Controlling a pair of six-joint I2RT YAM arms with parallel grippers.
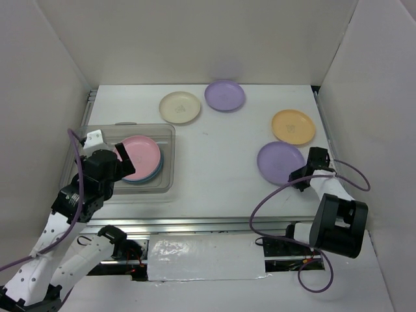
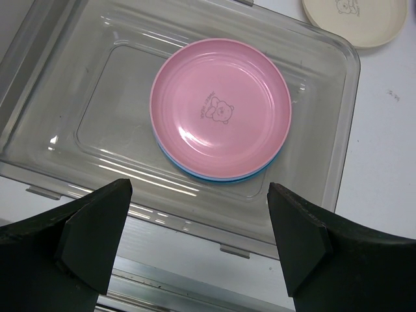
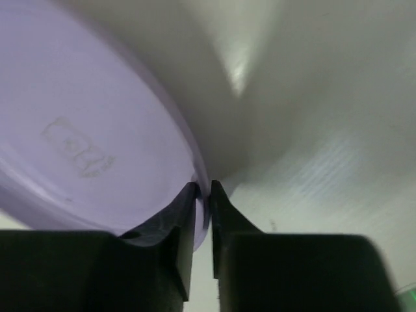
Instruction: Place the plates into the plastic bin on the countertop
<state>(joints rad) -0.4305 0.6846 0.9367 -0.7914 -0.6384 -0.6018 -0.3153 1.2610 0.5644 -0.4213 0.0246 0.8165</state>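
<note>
**A:** What is hard to make out?

**B:** In the clear plastic bin, at the left of the overhead view, a glossy pink plate with a faint bear stamp covers a blue plate. Only a thin blue crescent shows at its lower edge. Whether anything lies beneath that, I can't tell.

**A:** And the left fingers?

**B:** They are spread wide, two matte black wedges at the bottom corners of the left wrist view, with nothing between them.

**A:** The other side?

**B:** The right fingers are pinching the thin rim of a lilac plate. It fills the upper left of that wrist view, blurred, its stamp unreadable. Overhead it shows at the right of the white counter, and whether it is lifted I can't tell.

**A:** The rest?

**B:** All round, smooth and shallow. A cream plate and a second lilac plate sit just beside each other at top centre. An orange plate is near the pinched one, just above it in the frame.
</note>
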